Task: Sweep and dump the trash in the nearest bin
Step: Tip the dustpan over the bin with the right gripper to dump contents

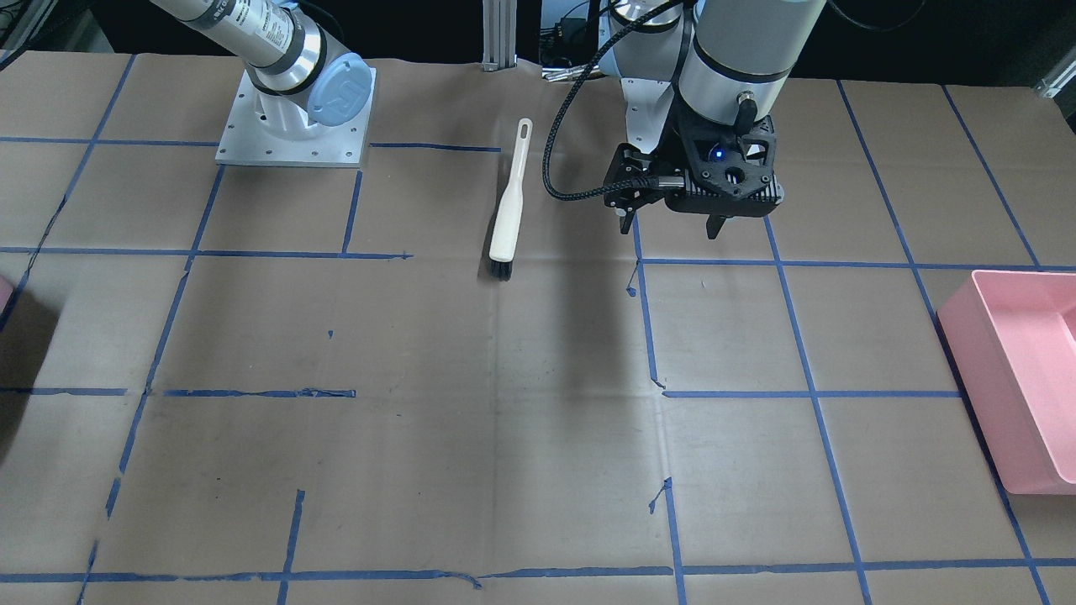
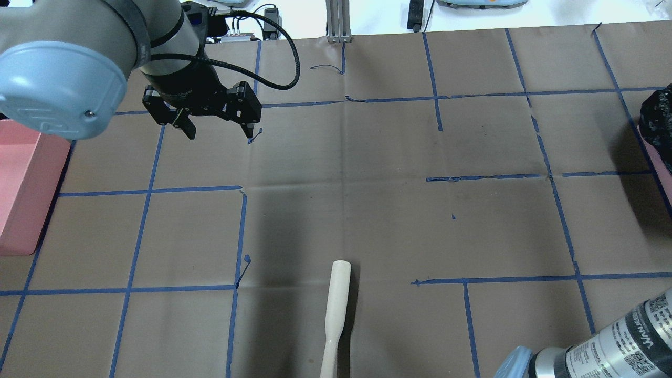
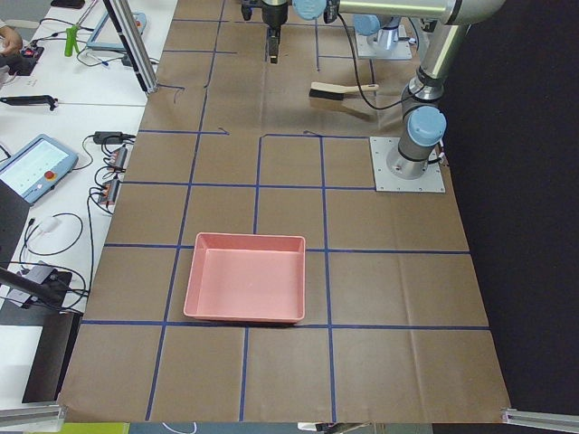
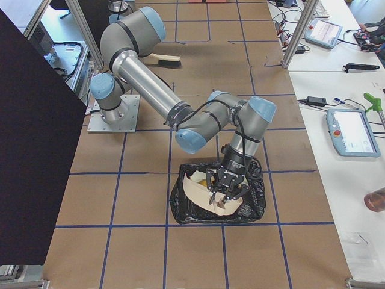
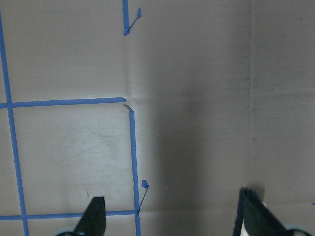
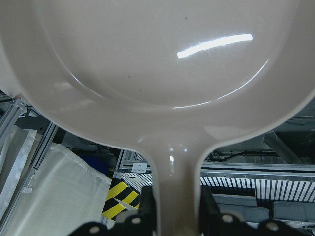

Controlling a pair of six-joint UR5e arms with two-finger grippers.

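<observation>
- Facing the robot, you see the left gripper [image 1: 672, 225] hovering above the brown paper-covered surface [image 1: 420, 378]. Its jaws are wide and empty, near a cream long-handled brush [image 1: 509, 206].
- From overhead, the thin pink bin sliver [image 2: 662, 168] sits at the right edge, under a crumpled black bag [image 2: 656, 118].
- From the right end, the right gripper [image 4: 225, 195] holds a cream plastic dustpan [image 4: 195, 183] above that bag. A yellowish patch there may be the round yellow-green fruit [image 4: 210, 178].
- Your right wrist view shows the jaws clamped on the dustpan's handle.
</observation>
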